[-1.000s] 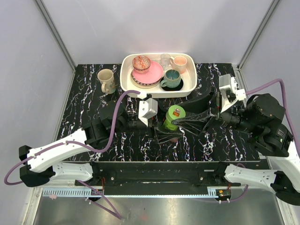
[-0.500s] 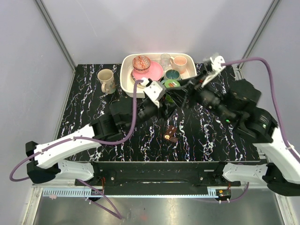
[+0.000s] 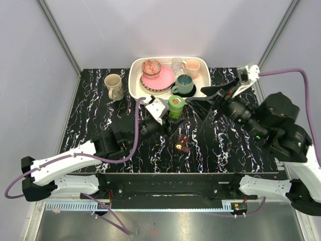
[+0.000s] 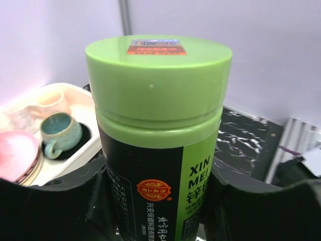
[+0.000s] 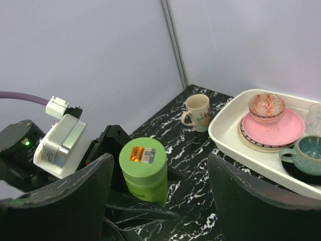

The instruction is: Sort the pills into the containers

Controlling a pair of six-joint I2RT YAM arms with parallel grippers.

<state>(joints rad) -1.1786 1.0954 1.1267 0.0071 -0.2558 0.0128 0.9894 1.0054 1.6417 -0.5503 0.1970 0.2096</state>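
Black marbled desk [image 3: 88,108] holds the brown pill case [image 3: 183,142] nearest the arm bases, untouched. Behind it the left claw [image 3: 172,116] clamps the green bottle [image 3: 175,104] upright, cap on. Beyond, the right claw [image 3: 204,103] has just sprung wide, empty, so uncapping seems unfinished.

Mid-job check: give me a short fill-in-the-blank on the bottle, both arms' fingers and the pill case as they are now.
The left arm's fingers grip the bottle, whose lid is ____.
The right arm's fingers stand ____ and hold nothing.
The brown pill case lies on the marbled ____, outside the white tray.
Missing words: green; open; table.
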